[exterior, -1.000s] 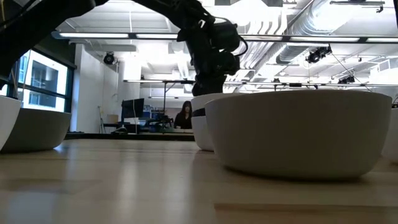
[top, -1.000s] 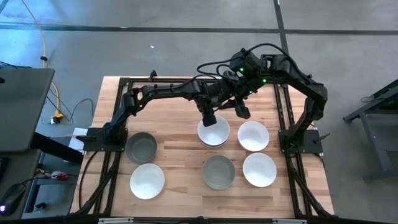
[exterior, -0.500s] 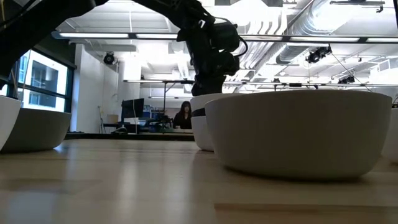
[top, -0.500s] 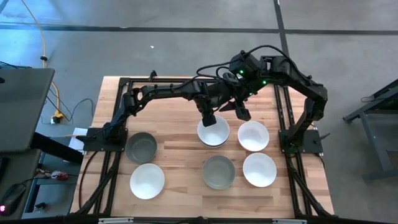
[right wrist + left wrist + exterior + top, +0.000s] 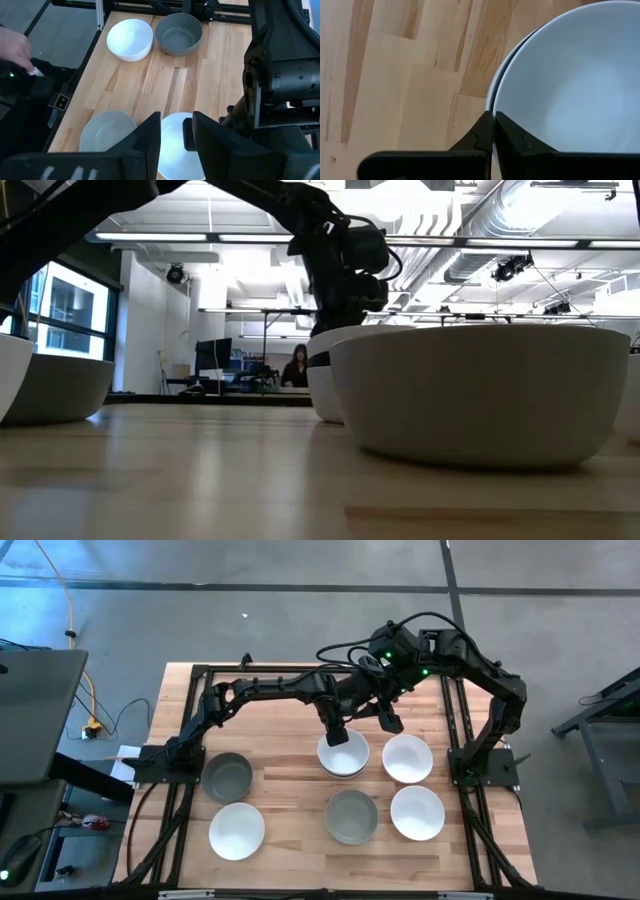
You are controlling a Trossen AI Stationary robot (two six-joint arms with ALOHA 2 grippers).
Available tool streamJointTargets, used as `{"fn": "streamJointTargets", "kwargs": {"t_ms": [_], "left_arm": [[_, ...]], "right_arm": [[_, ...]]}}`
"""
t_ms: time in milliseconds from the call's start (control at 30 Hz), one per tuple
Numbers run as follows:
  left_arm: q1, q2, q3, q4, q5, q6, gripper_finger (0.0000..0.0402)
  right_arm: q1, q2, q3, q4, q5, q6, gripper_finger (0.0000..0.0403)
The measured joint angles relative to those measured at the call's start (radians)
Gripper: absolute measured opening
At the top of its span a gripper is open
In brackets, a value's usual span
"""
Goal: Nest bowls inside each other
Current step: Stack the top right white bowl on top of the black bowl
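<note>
Note: left gripper (image 5: 340,737) fingers closed, pinching rim of white bowl stack (image 5: 343,756) at table centre. Right gripper (image 5: 389,721) hovers just beside, jaws parted, empty. Remaining bowls sit apart around stack.

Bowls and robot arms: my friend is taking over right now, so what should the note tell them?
Left gripper: shut on the rim of the white stack's top bowl at table centre.
Right gripper: open, holding nothing, hovering beside that stack.
Loose bowls: two white on the right, grey in front, grey and white on the left.
Done: one stack begun.
Left: nest the five loose bowls.
</note>
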Motion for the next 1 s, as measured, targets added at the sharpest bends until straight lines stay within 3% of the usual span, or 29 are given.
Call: {"fn": "streamJointTargets", "kwargs": {"t_ms": [1000], "left_arm": [[0.001, -0.008, -0.001, 0.063, -0.021, 0.044, 0.0]], "right_arm": [[0.0, 0.0, 0.0, 0.0, 0.0, -0.008, 0.0105]]}}
